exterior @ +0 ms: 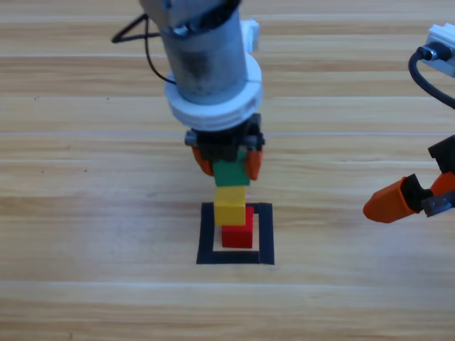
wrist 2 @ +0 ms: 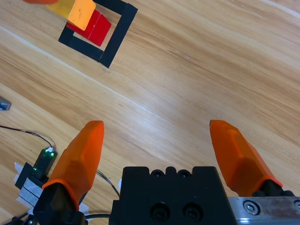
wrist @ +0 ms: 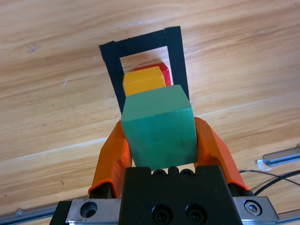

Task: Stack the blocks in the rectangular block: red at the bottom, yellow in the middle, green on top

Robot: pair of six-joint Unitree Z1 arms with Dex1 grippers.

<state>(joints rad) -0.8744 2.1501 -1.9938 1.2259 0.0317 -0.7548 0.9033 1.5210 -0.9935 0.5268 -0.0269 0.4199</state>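
— Left gripper (exterior: 229, 165): what do we see?
— We see it clenched on the green cube (wrist: 160, 127), held over the yellow cube (exterior: 230, 204); whether they touch, we can't tell.
— And below?
— Yellow sits on the red cube (exterior: 237, 235), inside the black tape square (exterior: 207, 238).
— Our right gripper (wrist 2: 159, 147)?
— Jaws spread wide, grasping nothing, well apart at the table's (exterior: 85, 213) right edge.

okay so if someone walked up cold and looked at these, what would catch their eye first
Probably the left gripper at the table's middle, shut on the green cube above the yellow cube, which sits on the red cube inside the black tape square. The right gripper waits open at the right edge.
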